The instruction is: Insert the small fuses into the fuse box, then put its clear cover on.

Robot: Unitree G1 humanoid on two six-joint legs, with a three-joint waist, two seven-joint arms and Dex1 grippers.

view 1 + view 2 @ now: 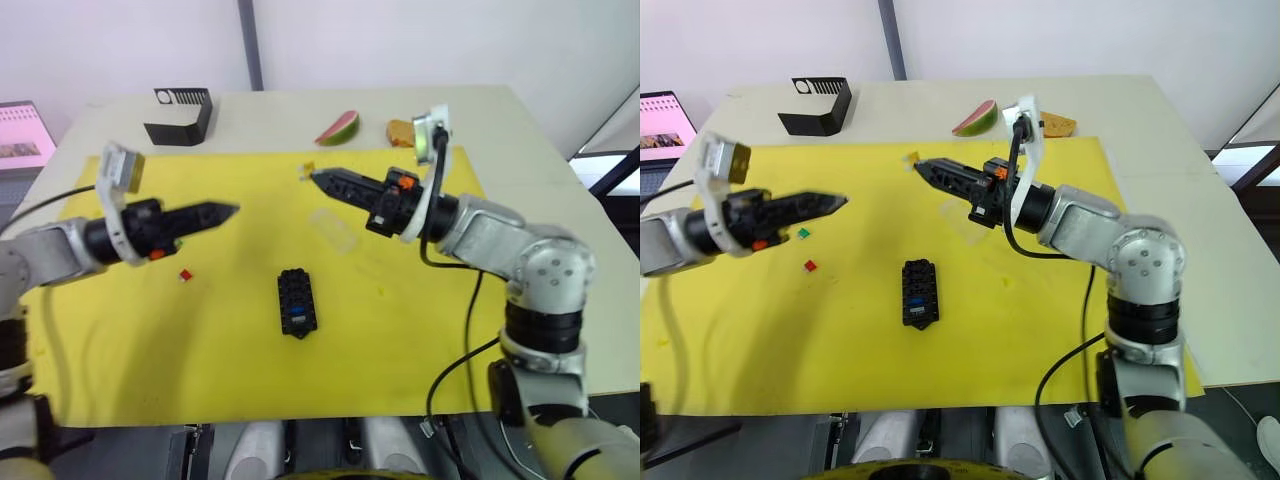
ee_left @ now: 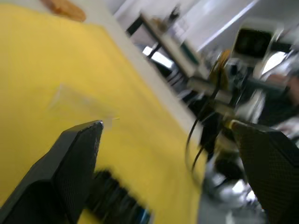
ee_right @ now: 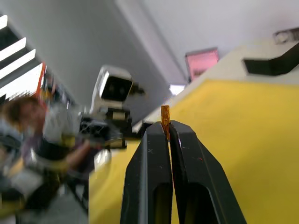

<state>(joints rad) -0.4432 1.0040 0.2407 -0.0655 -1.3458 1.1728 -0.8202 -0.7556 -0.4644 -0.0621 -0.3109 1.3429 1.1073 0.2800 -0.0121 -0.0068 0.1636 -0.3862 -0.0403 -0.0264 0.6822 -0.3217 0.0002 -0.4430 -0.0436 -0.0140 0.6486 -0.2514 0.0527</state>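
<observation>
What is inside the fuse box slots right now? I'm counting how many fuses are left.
The fuse box holds one blue fuse near its front end. The other slots look dark; whether any hold a fuse cannot be told. A red fuse lies loose on the mat.

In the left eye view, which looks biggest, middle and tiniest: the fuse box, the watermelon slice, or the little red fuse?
1. fuse box: biggest, a long black block on the yellow mat.
2. watermelon slice: a bit smaller, but it lies farther from the camera, so these two are unsure.
3. red fuse: clearly the tiniest.
</observation>
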